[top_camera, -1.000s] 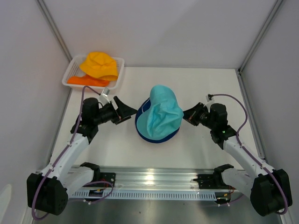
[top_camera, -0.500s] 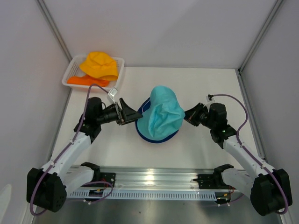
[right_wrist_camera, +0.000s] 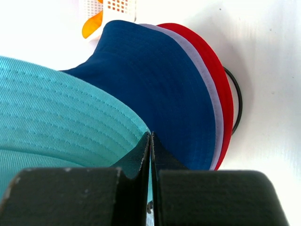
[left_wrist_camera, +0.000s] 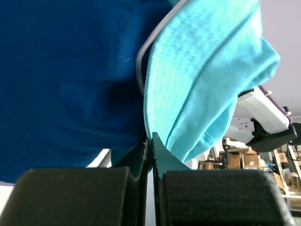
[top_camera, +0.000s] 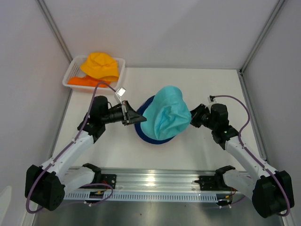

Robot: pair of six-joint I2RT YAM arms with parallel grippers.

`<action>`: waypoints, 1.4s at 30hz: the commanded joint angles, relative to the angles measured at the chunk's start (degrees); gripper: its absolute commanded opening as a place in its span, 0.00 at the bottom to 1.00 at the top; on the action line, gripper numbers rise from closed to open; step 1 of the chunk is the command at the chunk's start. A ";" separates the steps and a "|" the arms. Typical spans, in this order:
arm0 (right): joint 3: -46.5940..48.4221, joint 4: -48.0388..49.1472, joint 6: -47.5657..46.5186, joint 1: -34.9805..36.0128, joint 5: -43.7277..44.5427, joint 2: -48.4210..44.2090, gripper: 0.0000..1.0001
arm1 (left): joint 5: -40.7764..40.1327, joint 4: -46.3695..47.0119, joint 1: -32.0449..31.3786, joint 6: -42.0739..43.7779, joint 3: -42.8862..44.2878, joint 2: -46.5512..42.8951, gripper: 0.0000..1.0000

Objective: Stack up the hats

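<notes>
- Step in hand, by my judgement: drawing the soft teal fabric bucket hat point(top_camera: 165, 113) down over the dark blue fabric hat point(top_camera: 141, 133) that tops the pile mid-bench point(top_camera: 117, 148).
- The left hand point(top_camera: 141, 117) and right hand point(top_camera: 191, 117) each pinch its floppy, stitched brim, fingers closed tight.
- Next: seat the crumpled crown evenly, then release.

right gripper point(right_wrist_camera: 150, 136) pinching teal hat point(right_wrist_camera: 56, 108), blue hat point(right_wrist_camera: 155, 80)
</notes>
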 commanded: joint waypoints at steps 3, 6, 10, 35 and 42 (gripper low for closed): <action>3.68 -2.83 -0.20 0.24 1.65 -2.30 0.00 | -3.34 2.37 -0.32 -0.52 4.49 -3.56 0.01; 5.52 -7.39 0.94 0.24 1.66 -2.56 0.00 | -5.80 2.98 -0.32 -2.27 4.32 -5.05 0.01; 7.81 -12.14 4.45 0.24 -0.10 -2.03 0.00 | -13.34 2.73 -0.32 -5.00 2.21 -9.79 0.01; 5.97 -18.48 1.39 0.15 3.50 -1.78 0.00 | -35.51 -6.86 -0.24 -3.86 -13.35 -12.80 0.01; 2.11 -16.28 -0.19 0.15 4.82 1.39 0.00 | -33.57 -3.34 -0.67 -3.25 -12.74 -4.45 0.01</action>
